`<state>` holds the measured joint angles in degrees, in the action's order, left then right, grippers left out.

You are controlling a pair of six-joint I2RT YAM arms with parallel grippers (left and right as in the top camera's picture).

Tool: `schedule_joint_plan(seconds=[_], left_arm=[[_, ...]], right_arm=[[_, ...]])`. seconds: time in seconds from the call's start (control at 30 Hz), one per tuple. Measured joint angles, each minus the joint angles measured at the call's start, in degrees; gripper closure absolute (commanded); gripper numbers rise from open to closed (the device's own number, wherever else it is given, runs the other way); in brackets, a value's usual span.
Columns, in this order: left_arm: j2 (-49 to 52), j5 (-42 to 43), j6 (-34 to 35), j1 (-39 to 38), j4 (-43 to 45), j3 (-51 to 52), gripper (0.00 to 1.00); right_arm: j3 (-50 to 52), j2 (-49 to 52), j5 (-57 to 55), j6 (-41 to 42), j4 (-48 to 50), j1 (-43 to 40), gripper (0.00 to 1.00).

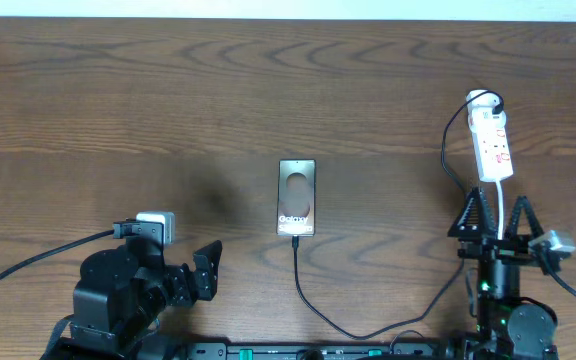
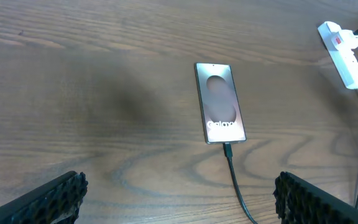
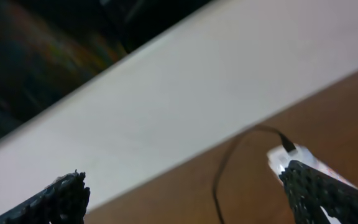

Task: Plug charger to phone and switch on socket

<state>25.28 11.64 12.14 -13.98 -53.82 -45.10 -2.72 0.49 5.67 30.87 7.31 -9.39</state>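
Left gripper idle, right one moving: we saw left gripper (image 1: 198,272) and right gripper (image 1: 498,218) with jaws open, empty. Charger (image 1: 297,265) seemingly sat plugged into the phone (image 1: 297,197).

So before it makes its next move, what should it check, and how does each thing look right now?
1. Is the charger in the phone: ok, its tip meets the phone's near edge.
2. Does the phone lie flat on the table: ok.
3. Are the left jaws free: ok, open and holding nothing.
4. Are the right jaws ready: ok, open and empty, high above the table.
5. Is the black plug at the socket's far end: ok.
6. Is the socket switched on: cannot tell, the red switch marks are too small to read.
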Motion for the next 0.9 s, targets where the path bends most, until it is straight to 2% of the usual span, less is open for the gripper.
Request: schedule_joint_plan(seconds=[0.27, 0.43, 0.9], left_arm=[[0.0, 0.0, 0.0, 0.0, 0.0, 0.0, 0.02], [0.0, -0.02, 0.0, 0.0, 0.02, 0.0, 0.02], [0.0, 0.0, 0.0, 0.0, 0.0, 0.0, 0.02]], right_arm=[[2.34, -0.02, 0.0, -5.25, -2.47, 0.0, 0.01], [2.36, 0.02, 0.0, -12.37, -10.64, 0.0, 0.01], [2.36, 0.13, 0.85, -29.68, -10.78, 1.33, 0.01]])
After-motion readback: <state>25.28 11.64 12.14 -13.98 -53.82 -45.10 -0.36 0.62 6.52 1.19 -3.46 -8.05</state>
